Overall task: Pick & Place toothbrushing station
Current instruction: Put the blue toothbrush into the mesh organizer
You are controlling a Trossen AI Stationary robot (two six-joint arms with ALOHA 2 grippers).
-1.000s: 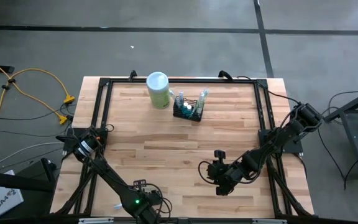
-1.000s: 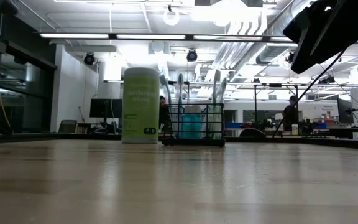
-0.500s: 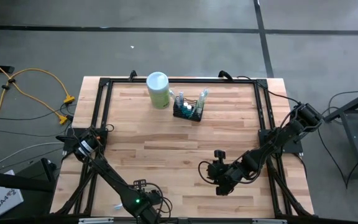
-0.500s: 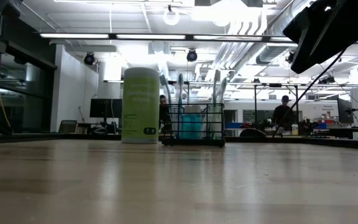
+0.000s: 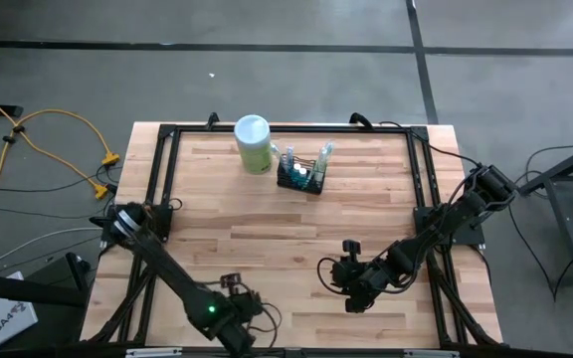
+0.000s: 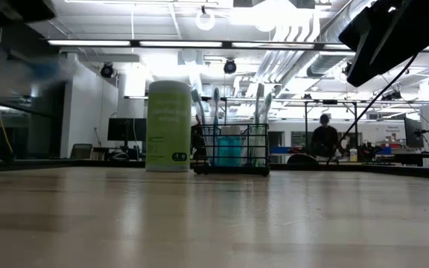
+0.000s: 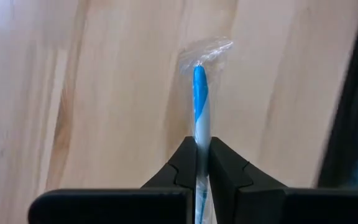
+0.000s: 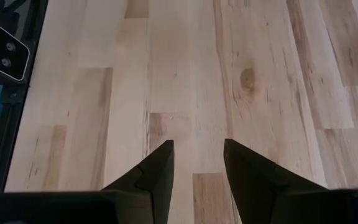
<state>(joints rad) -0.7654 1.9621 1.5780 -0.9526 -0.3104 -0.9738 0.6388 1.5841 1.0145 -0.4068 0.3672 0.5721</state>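
Note:
The toothbrushing station, a small black wire basket with brushes and a blue item standing in it, sits at the table's far middle; the low view shows the station too. My left gripper, near the table's near-left edge, is shut on a blue-and-white toothbrush in a clear wrapper. The low view shows this only as a blur with a blue streak at the upper left. My right gripper stands open over bare wood at the near right. My left gripper pinches the wrapped toothbrush's shaft between its two fingers, coming steeply from above. The brush runs on past the fingertips, about in line with them, to its wrapper end. It is lifted clear of the table.
A pale green canister with a white lid stands just left of the station. A black metal frame runs around the tabletop. Bare wood lies between the grippers and the station. People show in the room beyond the table.
My left gripper has risen from the near-left edge and tipped, staying shut on the toothbrush. The brush, which lay at that edge, is now lifted clear. In the low view a blur has come in at the upper left.

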